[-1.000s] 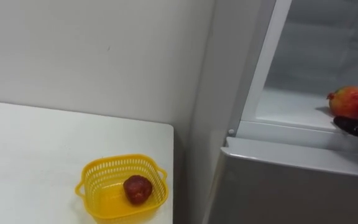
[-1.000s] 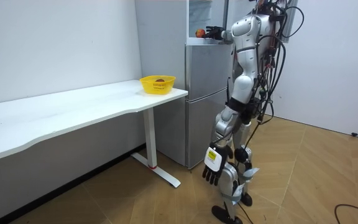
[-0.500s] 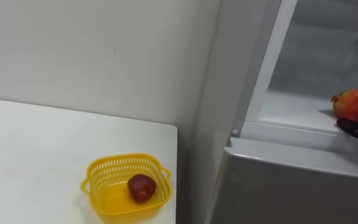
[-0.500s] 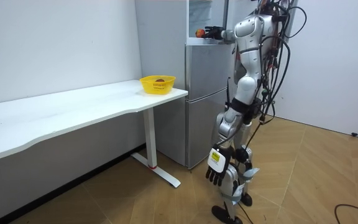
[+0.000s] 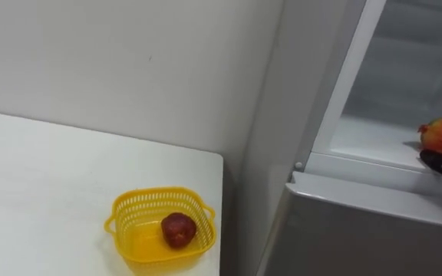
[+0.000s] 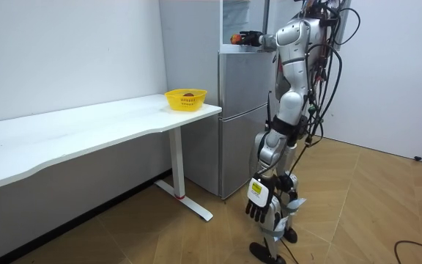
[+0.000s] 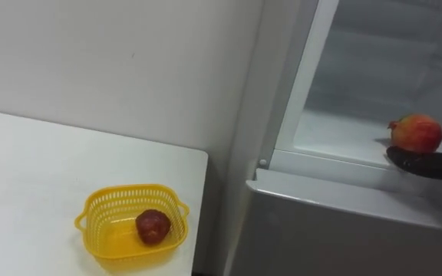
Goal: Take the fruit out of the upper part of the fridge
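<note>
One table (image 5: 44, 192), one fridge (image 7: 344, 222), one yellow basket (image 5: 159, 194) — and two reddish fruits (image 5: 178, 229), one perhaps a pomegranate (image 7: 416, 133).

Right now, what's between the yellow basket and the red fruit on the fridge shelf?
In the right eye view: bare table corner, then the fridge side wall and the white frame of its open upper compartment.

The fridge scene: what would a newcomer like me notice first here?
A red-and-yellow fruit sits on the shelf of the open upper fridge compartment, with the robot's dark right hand close by it, fingers open. Left of the fridge, a bright yellow basket holding a dark red fruit stands at the corner of the white table.
</note>
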Controlling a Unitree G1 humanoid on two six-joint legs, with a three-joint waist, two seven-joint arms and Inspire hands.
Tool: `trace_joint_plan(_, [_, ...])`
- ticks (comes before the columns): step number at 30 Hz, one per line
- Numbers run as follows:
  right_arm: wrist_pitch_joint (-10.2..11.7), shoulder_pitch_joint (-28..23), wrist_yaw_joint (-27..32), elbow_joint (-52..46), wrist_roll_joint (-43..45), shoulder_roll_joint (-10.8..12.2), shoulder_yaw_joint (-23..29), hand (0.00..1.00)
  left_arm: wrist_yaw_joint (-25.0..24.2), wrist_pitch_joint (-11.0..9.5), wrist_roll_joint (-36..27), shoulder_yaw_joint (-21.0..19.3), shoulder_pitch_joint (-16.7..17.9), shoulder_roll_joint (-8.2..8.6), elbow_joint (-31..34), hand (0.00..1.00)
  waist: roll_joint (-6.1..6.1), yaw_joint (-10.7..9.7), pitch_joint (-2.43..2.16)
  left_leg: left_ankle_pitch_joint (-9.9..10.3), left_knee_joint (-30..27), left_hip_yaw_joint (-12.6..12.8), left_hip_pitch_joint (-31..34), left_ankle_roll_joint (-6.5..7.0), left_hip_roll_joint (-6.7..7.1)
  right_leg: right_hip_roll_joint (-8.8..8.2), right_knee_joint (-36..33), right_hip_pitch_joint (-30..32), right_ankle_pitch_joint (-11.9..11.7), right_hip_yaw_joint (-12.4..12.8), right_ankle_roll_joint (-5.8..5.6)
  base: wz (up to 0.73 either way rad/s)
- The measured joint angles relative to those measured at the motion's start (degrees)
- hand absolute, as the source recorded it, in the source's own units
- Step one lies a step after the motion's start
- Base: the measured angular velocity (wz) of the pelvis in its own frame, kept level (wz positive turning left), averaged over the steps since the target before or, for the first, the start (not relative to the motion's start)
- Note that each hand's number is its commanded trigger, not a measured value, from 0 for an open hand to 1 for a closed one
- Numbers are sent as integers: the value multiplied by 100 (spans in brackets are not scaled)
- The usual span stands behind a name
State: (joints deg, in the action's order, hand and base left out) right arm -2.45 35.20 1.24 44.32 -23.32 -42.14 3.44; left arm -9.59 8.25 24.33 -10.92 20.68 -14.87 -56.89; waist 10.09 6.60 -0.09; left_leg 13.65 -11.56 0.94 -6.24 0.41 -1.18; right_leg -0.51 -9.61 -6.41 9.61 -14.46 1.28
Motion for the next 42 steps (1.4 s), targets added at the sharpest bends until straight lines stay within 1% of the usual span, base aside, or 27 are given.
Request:
trace_joint_plan(1, [0, 7, -2, 9, -20, -23, -8, 7, 4, -4, 0, 5, -1, -5, 1, 0, 1, -1, -1, 0, -9, -8, 29, 0, 3, -5, 0, 20, 0, -11, 0, 5])
trace_joint_plan(2, [1, 7, 2, 9, -32, -38, -8, 58, 6, -9, 0, 9, -1, -8, 3, 0, 7, -1, -6, 0, -17, -11, 62, 0, 5, -7, -2, 47, 0, -18, 0, 3])
trace_joint_plan(3, [3, 23, 4, 12, -60, -61, -8, 85, 9, -10, 0, 17, 0, -12, 4, 0, 13, -3, -8, -1, -20, -13, 98, -1, 6, -12, -4, 83, 0, -23, 0, 0])
trace_joint_plan(4, [3, 34, 0, 24, -65, -82, -17, 100, 8, -7, 0, 51, 1, -23, 4, 0, 13, -3, -8, -1, -27, -16, 120, -1, 6, -14, -5, 101, -1, -27, 0, 0])
trace_joint_plan(6, [3, 50, -1, 37, -65, -101, -20, 100, 11, -7, 1, 52, -1, -24, 6, 0, 14, -4, -17, -3, -31, -16, 155, -4, 6, -14, -9, 129, -1, -27, 0, 0])
trace_joint_plan(9, [3, 70, -10, 37, -65, -111, -54, 100, 12, -6, 0, 52, -1, -24, 4, 0, 15, -1, -17, -6, -30, -13, 160, -8, 3, -4, -10, 137, -3, -6, 4, 0])
trace_joint_plan(13, [54, 154, 61, 52, -63, -136, -229, 100, 14, -5, 0, 53, 1, -25, -1, 0, 10, 10, -12, -6, -25, -17, 160, -10, -4, 3, -8, 138, -4, -5, 6, 0])
trace_joint_plan(16, [73, 196, 161, 137, -58, -159, -228, 100, 29, -10, 2, 55, -2, -25, -19, 0, -3, 36, -2, -7, -17, -28, 159, -10, -7, 8, -3, 132, -4, -21, 7, 1])
trace_joint_plan(17, [181, 205, 249, 221, -33, -173, -219, 100, 35, -4, 2, 76, -26, -26, -59, 0, -15, 55, 7, -7, -19, -53, 158, -11, -7, 10, -4, 131, -5, -24, 7, 5])
trace_joint_plan(18, [239, 209, 307, 238, -8, -201, -215, 100, 36, -4, 2, 120, -36, -29, -65, 0, -31, 71, 19, -10, -25, -77, 157, -16, -7, 11, -4, 132, -5, -32, 7, 6])
trace_joint_plan(20, [279, 209, 312, 245, 50, -244, -222, 100, 38, -3, 2, 160, -57, -32, -104, 0, -46, 75, 31, -14, -21, -108, 156, -22, -11, 16, -5, 130, -5, -63, 7, 3])
trace_joint_plan(24, [372, 223, 358, 247, 80, -249, -219, 100, 35, -7, 2, 169, -112, -30, -121, 0, -62, 90, 43, -16, -4, -114, 158, -28, -27, 34, -4, 136, -5, -65, 8, 0])
trace_joint_plan(29, [364, 346, 344, 248, 51, -248, -263, 100, 36, -16, 1, 195, -124, -30, -119, 0, -101, 139, 66, -16, 45, -120, 159, -30, -27, 35, -4, 141, -5, -76, 9, 0])
trace_joint_plan(30, [364, 353, 343, 244, 1, -248, -271, 100, 43, -21, 1, 194, -122, -30, -119, 0, -79, 156, 50, -16, 59, -126, 158, -31, -27, 35, -4, 141, -5, -84, 9, 4])
trace_joint_plan(35, [368, 353, 344, 235, -68, -247, -281, 100, 140, -45, 0, 191, -109, -25, -115, 0, -61, 164, 35, -26, 21, -129, 139, -42, -29, 31, -2, 116, -5, -132, 8, 3])
trace_joint_plan(36, [368, 353, 349, 229, -88, -246, -330, 100, 179, -96, 0, 192, -116, -26, -106, 0, -60, 168, 35, -27, 19, -128, 100, -43, -30, 30, 4, 90, -5, -129, 8, 0])
trace_joint_plan(37, [373, 353, 366, 219, -88, -241, -375, 100, 195, -119, 0, 197, -115, -26, -105, 0, -68, 168, 45, -27, 23, -126, 66, -43, -30, 30, 6, 72, -5, -127, 8, 0])
trace_joint_plan(38, [395, 353, 392, 196, -86, -236, -459, 100, 225, -132, 0, 244, -117, -25, -108, 0, -86, 174, 57, -27, 27, -125, 54, -43, -30, -6, 6, 40, -5, -130, 8, 0])
trace_joint_plan(40, [399, 352, 394, 121, -57, -208, -463, 100, 254, -167, 5, 281, -133, -25, -108, 0, -94, 169, 55, -27, 27, -113, 55, -43, -29, -10, 6, 43, -4, -127, 7, 0])
trace_joint_plan(42, [398, 342, 391, -157, -18, -140, -452, 100, 255, -218, 5, 280, -138, -16, -111, 0, -126, 138, 70, -26, 39, -108, 65, -43, -28, -10, 4, 65, -4, -112, 7, -5])
